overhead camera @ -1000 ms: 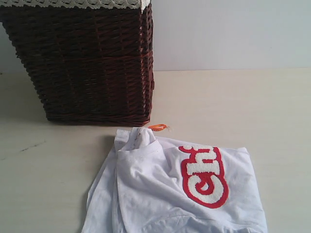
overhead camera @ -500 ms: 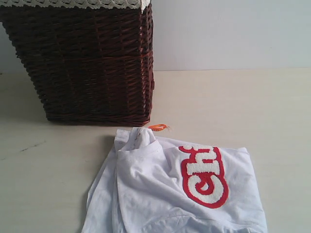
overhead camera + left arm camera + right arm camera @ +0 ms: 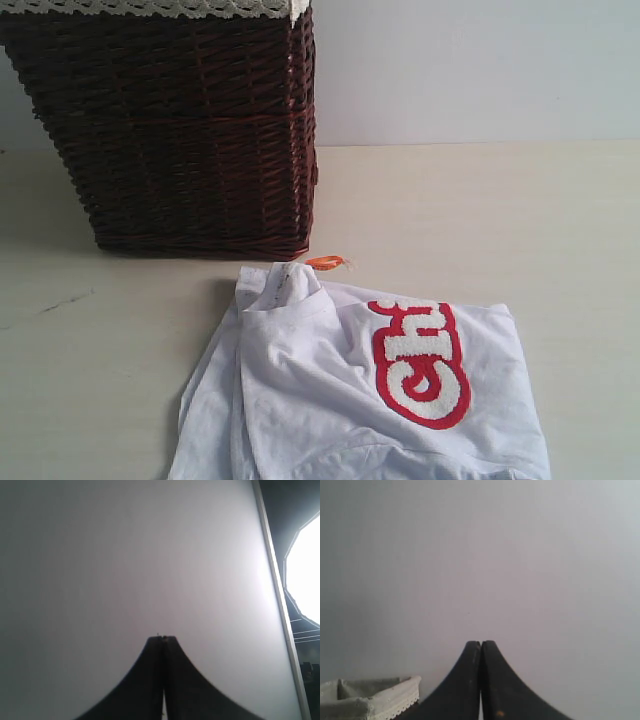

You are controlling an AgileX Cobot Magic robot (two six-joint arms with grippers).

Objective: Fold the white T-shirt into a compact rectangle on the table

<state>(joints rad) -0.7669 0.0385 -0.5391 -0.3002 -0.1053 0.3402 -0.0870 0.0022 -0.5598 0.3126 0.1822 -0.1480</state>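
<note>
Left gripper [image 3: 161, 638]: two dark fingers closed tip to tip, with nothing gripped. It is seen in the left wrist view, raised before a plain pale panel [image 3: 125, 555]. A pale strip [image 3: 278, 605] is seen along the panel's edge, and a bright many-sided light [image 3: 306, 565] beyond it.

Right gripper [image 3: 481, 642]: likewise closed, the fingers met along their inner faces, with nothing gripped. It is seen in the right wrist view against a plain grey-white wall [image 3: 520, 555].

Shirt [image 3: 340, 400]: white, laid crumpled and partly folded on the surface [image 3: 500, 210]. It is placed in the near middle of the exterior view, and its lower part is cut off by the frame edge. The neck end is turned towards the basket [image 3: 180, 130], and a fold of cloth is raised at the collar. Fuzzy white lettering [image 3: 420, 362] outlined in red is shown on the upper face, turned sideways, with only part of the word exposed. An orange tag [image 3: 327, 262] is seen just beside the collar, between shirt and basket.

Basket: dark brown wicker, stood upright on the surface at the far left, just beyond the shirt and apart from it. A white lace-trimmed liner [image 3: 150, 8] is folded over its rim. A lace-edged liner is also glimpsed in a corner of the right wrist view.

Surface: pale cream and matte, with a faint dark mark [image 3: 60, 300] noted towards its left. It is backed by the plain wall.
</note>
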